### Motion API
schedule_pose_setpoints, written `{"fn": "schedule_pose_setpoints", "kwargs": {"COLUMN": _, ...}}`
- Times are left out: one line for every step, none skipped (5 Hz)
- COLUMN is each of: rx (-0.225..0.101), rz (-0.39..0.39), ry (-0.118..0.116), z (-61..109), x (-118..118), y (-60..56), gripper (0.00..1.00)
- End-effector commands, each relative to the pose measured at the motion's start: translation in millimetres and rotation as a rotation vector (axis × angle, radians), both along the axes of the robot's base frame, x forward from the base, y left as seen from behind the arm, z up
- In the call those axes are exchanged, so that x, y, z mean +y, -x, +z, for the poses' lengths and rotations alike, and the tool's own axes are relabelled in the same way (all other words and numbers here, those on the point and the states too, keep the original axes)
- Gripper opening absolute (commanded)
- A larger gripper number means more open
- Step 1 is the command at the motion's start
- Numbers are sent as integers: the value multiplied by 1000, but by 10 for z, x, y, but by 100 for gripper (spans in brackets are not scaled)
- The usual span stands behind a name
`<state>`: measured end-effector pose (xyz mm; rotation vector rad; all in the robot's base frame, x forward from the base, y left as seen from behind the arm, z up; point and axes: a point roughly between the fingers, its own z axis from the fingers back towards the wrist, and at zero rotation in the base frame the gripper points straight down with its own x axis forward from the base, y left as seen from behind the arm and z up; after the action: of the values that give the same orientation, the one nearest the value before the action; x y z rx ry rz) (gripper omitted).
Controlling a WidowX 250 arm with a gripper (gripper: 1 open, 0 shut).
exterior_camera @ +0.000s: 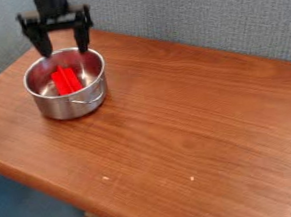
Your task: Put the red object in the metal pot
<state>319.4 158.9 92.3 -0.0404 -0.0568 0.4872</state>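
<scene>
The red object, a ridged stick, lies inside the metal pot, which stands on the left part of the wooden table. Its small handle faces the near right. My black gripper hangs right above the pot's far rim, pointing down, open. Its two fingers are spread about half as wide as the pot's mouth, and nothing is between them. The fingertips reach just to the rim's far side.
The brown wooden table stretches to the right and front of the pot. A grey-blue wall rises behind it. The table's left and front edges drop to a blue floor.
</scene>
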Motion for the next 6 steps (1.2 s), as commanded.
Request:
{"fn": "schedule_pose_setpoints", "kwargs": {"rx": -140, "rz": 39, "ry": -18, "z": 373, "x": -6, "y": 107, "gripper": 100}}
{"fn": "schedule_pose_setpoints", "kwargs": {"rx": -180, "rz": -19, "ry": -16, "z": 638, "x": -58, "y": 110, "gripper": 100}}
{"fn": "schedule_pose_setpoints", "kwargs": {"rx": -215, "rz": -96, "ry": -18, "z": 841, "x": -126, "y": 86, "gripper": 100}}
{"fn": "schedule_pose_setpoints", "kwargs": {"rx": -281, "rz": -61, "ry": -32, "z": 785, "x": -25, "y": 141, "gripper": 100}}
{"fn": "schedule_pose_setpoints", "kwargs": {"rx": -328, "rz": -46, "ry": -50, "z": 701, "x": 75, "y": 204, "gripper": 100}}
{"fn": "schedule_pose_setpoints", "kwargs": {"rx": -313, "rz": -14, "ry": -58, "z": 679, "x": 95, "y": 155, "gripper": 100}}
